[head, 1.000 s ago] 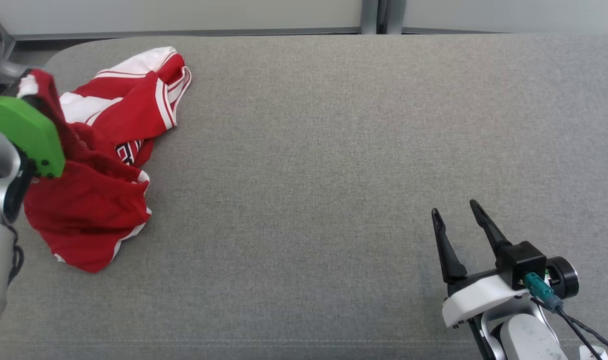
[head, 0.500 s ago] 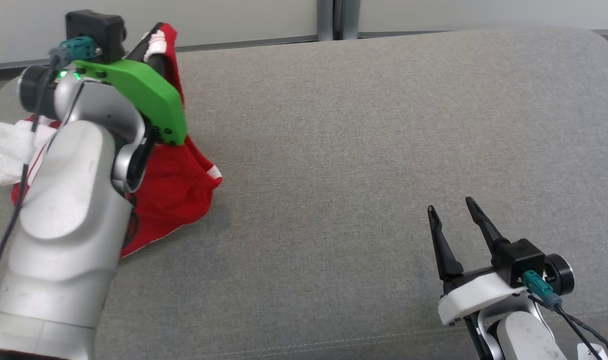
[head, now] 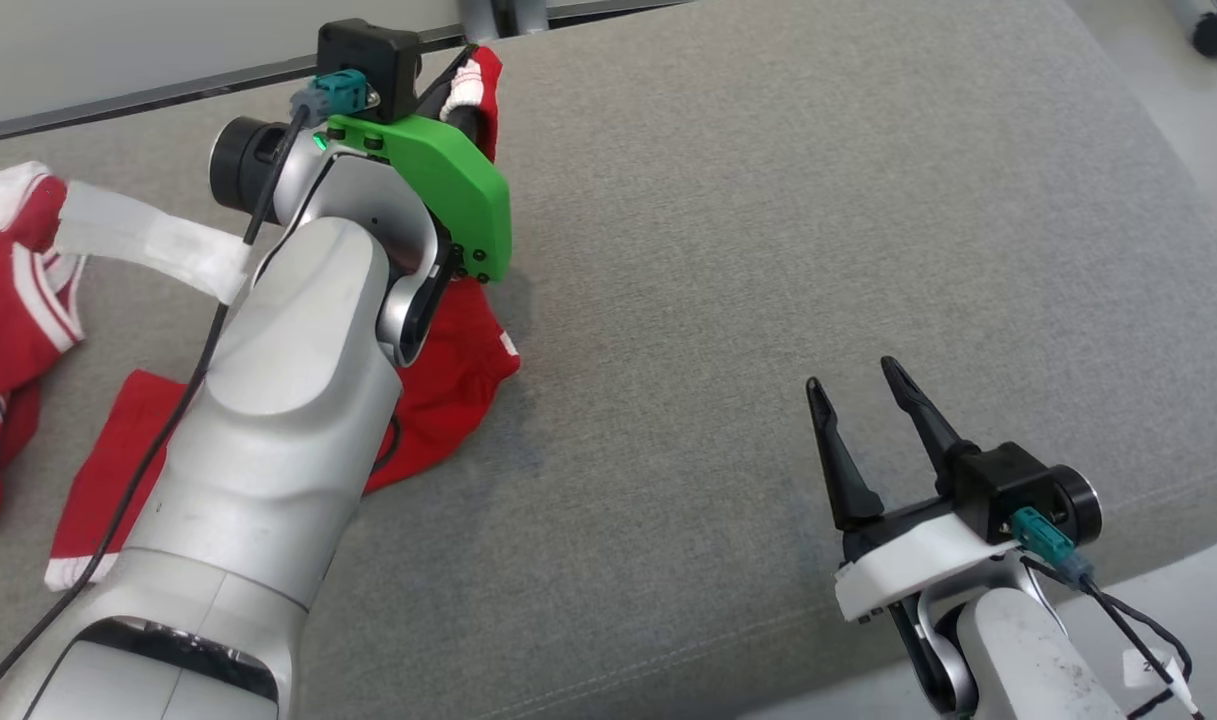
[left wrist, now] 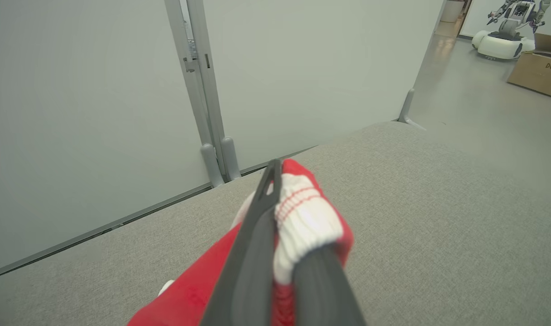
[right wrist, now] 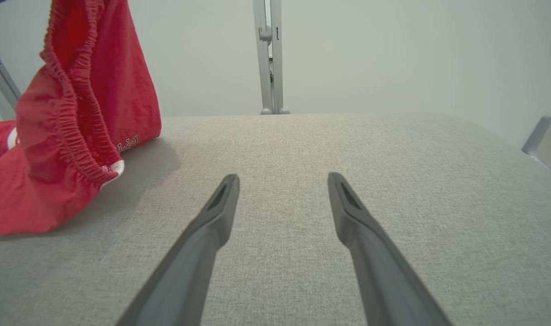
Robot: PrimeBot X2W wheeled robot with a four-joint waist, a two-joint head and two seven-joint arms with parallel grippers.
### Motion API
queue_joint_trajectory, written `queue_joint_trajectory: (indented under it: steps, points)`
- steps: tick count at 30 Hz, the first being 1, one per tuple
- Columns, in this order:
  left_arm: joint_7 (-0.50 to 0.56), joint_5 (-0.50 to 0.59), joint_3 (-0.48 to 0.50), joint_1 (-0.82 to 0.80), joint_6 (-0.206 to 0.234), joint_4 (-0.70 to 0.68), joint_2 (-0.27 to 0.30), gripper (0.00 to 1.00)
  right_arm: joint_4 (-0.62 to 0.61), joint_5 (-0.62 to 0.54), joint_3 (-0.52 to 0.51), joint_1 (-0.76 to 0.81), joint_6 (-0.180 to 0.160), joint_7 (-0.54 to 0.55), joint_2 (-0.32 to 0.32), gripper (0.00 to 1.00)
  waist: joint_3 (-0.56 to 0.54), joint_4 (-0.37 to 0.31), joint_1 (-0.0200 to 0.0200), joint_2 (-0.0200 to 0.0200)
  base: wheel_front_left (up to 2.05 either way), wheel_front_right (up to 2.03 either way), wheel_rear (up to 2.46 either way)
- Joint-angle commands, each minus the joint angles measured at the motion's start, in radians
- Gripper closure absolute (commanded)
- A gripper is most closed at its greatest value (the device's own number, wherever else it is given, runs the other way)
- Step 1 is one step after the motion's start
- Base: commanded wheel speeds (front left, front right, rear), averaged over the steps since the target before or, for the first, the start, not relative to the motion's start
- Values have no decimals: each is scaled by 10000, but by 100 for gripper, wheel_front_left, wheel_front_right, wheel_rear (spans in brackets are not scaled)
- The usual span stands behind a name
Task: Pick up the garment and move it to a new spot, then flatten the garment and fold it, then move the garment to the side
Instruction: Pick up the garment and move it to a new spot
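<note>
Since one second ago: raised from the heap by a white cuff, clamped tight in left end effector (head: 463,80) at 11 o'clock; red garment (head: 448,380) hanging, lower part trailing on counter (head: 768,200). Judged: pick-up done, relocation under way. Right end effector (head: 853,375), 4 o'clock: fingers apart, empty.

The cardboard box (left wrist: 539,74), upper right of the left wrist view, bears dark letters starting "DOM", then cut off. Small lettering on the garment (right wrist: 44,181) is unreadable.
</note>
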Motion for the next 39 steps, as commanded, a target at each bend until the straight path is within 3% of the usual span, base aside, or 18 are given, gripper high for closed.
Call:
queue_joint_trajectory:
  steps: [1,8,12,16,19,20,21,29,39]
  points:
    - [-93,-57,-33,-221,17,102,-10,100,-25,30,53,-167,-3,-46,-13,0,536,-864,0,-1,0,0,0]
    - [-628,-138,-508,-934,-44,1386,-67,100,-36,382,461,-357,-3,-46,-13,0,953,-1765,0,-1,0,0,0]
    - [-738,-604,-1107,-1132,-95,1412,-73,100,-13,494,665,-467,-3,-46,-13,0,1071,-2087,0,-1,0,0,0]
    - [-339,-997,-1884,-1060,87,1720,-61,100,10,601,829,-491,-3,-46,-15,0,1119,-2294,0,-1,0,0,0]
    - [50,-1165,-2368,-954,288,2093,-64,61,10,667,910,-491,-3,-46,-15,0,1147,-2366,0,-1,0,0,0]
    - [124,-1203,-2504,-934,370,2185,-63,23,6,687,926,-489,-3,-46,-13,0,1158,-2372,0,-1,0,0,0]
    - [159,-1220,-2624,-911,446,2316,-61,0,1,695,927,-482,-3,-46,-15,0,1166,-2369,0,-1,0,0,0]
    - [557,-880,-3827,-680,579,3011,-72,0,87,706,760,-324,-3,-46,-19,0,1090,-2043,0,-1,0,0,0]
    - [362,-1434,-4903,-30,449,1861,-74,0,211,347,305,-19,-3,-46,-21,0,628,-1182,0,-1,0,0,0]
